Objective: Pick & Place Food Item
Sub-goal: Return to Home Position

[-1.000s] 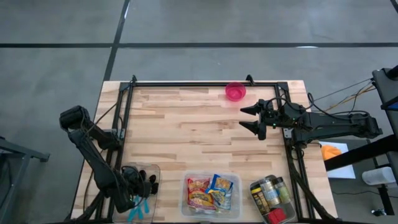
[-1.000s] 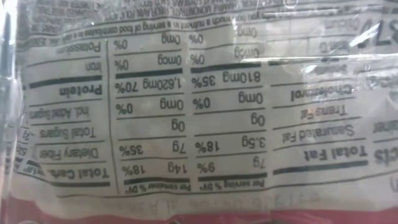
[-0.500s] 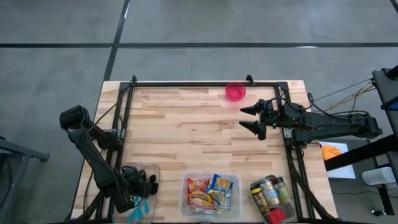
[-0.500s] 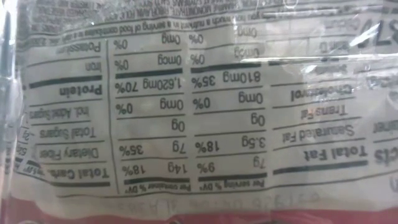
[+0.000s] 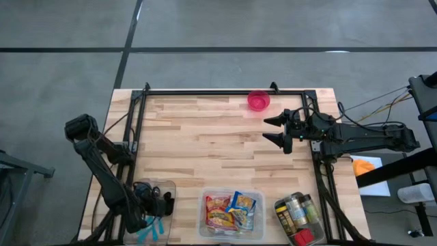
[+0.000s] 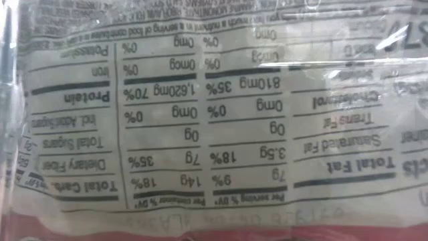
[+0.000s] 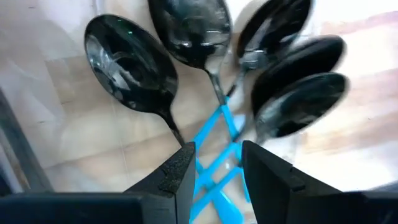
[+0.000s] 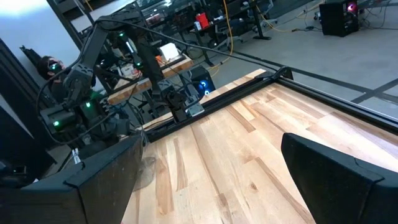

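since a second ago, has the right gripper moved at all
No. In the high view the right gripper keeps the same spot beside the pink bowl, fingers open.

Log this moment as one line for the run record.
left arm: jaws open over spoons in clear bin | right arm: jaws open above table, near pink bowl

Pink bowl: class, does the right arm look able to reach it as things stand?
Probably yes: the right gripper, fingers open, hovers beside the pink bowl with only bare table between.
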Tool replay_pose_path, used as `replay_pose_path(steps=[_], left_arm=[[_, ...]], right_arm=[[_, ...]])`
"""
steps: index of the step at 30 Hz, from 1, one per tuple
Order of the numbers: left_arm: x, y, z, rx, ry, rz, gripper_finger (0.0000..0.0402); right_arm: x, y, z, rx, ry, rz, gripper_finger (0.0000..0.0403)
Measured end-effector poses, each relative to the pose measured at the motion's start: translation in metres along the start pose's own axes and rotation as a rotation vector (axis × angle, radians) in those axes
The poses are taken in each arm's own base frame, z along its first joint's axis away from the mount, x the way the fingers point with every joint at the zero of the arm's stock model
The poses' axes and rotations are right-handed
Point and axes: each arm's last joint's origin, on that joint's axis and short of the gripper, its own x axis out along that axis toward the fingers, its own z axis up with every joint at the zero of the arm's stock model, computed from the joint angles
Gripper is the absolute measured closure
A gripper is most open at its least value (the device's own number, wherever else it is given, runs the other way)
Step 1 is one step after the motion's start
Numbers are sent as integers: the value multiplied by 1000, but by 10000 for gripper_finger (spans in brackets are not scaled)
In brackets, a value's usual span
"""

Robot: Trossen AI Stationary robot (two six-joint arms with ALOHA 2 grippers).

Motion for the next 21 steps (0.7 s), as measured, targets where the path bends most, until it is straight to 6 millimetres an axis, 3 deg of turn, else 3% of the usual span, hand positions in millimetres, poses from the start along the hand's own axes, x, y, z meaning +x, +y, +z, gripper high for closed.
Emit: replay_pose_path(steps=[11,21], left_arm=[[-45,0,24,135,-108,-273,268],[-89,-13,79,373,-454,-492,268]], right_arm=[[0,0,0,0,1,0,22],[0,0,0,0,0,0,22]])
